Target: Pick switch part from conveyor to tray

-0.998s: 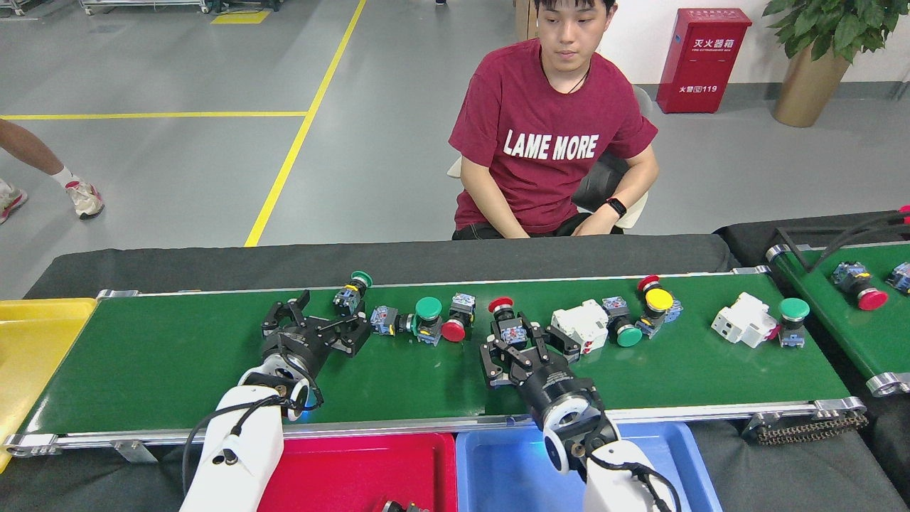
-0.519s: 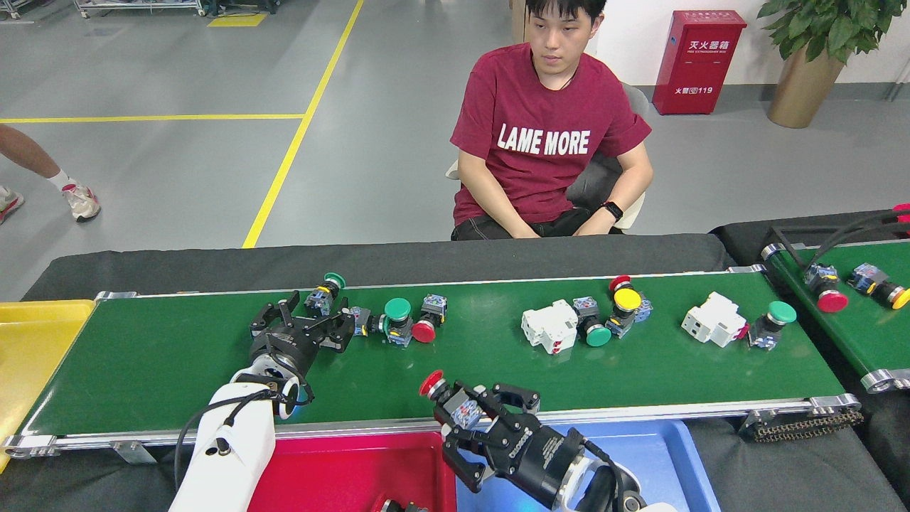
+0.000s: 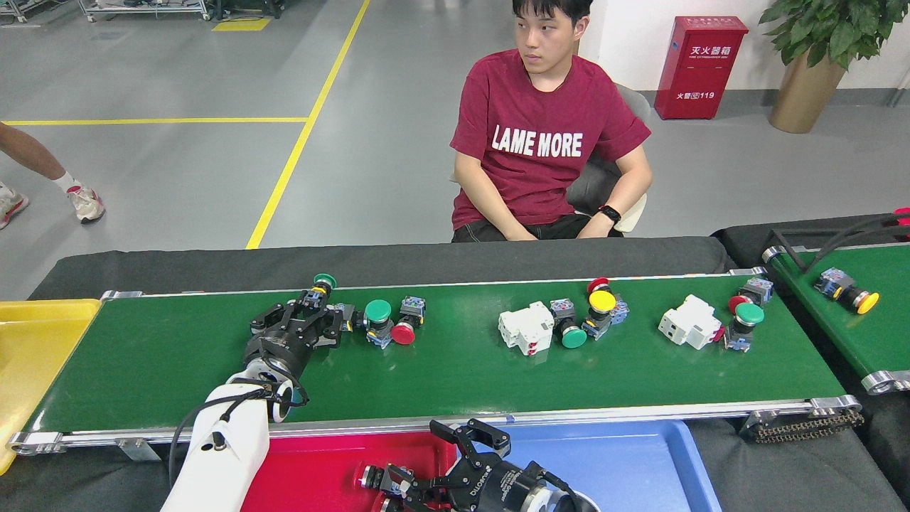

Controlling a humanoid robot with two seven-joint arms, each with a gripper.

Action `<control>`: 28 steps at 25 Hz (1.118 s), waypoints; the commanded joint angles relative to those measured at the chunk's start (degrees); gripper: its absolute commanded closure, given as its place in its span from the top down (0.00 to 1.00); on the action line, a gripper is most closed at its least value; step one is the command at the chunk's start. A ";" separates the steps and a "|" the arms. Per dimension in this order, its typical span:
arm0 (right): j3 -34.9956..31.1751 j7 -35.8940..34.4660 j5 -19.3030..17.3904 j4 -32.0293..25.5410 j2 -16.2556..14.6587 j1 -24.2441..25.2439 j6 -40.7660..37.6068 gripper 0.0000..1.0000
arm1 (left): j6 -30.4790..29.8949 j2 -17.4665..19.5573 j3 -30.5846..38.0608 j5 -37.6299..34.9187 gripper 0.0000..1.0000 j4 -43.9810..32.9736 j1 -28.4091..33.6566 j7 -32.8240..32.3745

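A: Where do the fingers of the left gripper [image 3: 307, 321] stand?

B: They are closing, low over the conveyor [image 3: 178, 355]. The green-capped switch [image 3: 318, 290] lies just beyond the tips, toward the far rail, touching or almost touching. Its long axis runs up and to the right, about in line with the reach of the arm.

A: And the right gripper [image 3: 426, 478]?

B: It is over the red tray [image 3: 320, 473], at the border with the blue tray [image 3: 640, 462]. A switch part [image 3: 380, 478] sits at its fingers; they have let go of it.

A: Which arm is nearer to the belt parts?

B: I judge the left one.
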 commanded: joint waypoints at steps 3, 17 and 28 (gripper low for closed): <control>-6.35 -0.10 -0.23 -2.13 0.28 -3.55 5.46 0.99 | -9.26 6.42 0.29 1.18 0.08 -16.49 8.43 0.48; -14.36 -17.94 0.65 -7.93 -11.76 6.38 28.14 0.99 | -29.57 15.38 4.60 8.03 0.51 -60.27 51.33 -0.67; -17.87 -19.96 0.48 -9.34 -12.46 13.93 28.41 0.99 | -17.10 0.18 23.49 7.77 1.00 -61.59 54.75 -0.93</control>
